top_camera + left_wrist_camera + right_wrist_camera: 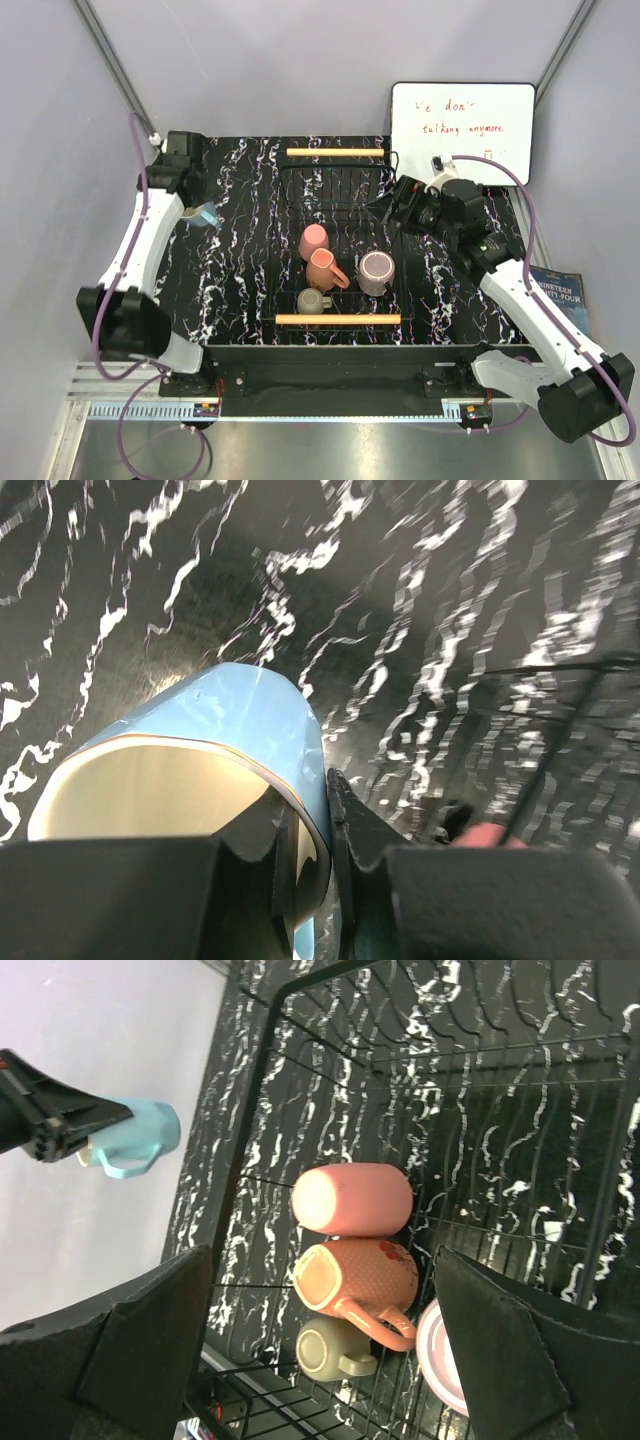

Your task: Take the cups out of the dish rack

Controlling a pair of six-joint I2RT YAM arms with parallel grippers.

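The black wire dish rack (pixel 340 190) with wooden bar handles stands mid-table. In it lie the pink cup (pixel 313 240), the terracotta cup (pixel 324 269), the olive-grey cup (pixel 312 301) and the mauve cup (pixel 376 272); the first three also show in the right wrist view: pink (pixel 352 1199), terracotta (pixel 358 1276), olive-grey (pixel 333 1350). My left gripper (pixel 197 213) is shut on the rim of the light blue cup (pixel 215 735), held left of the rack over the table; the cup also shows in the right wrist view (pixel 130 1138). My right gripper (pixel 390 207) is open and empty above the rack's right side.
A white whiteboard (pixel 462 125) with writing stands at the back right. A book (pixel 562 290) lies at the right table edge. The black marbled table top (pixel 240 290) surrounds the rack.
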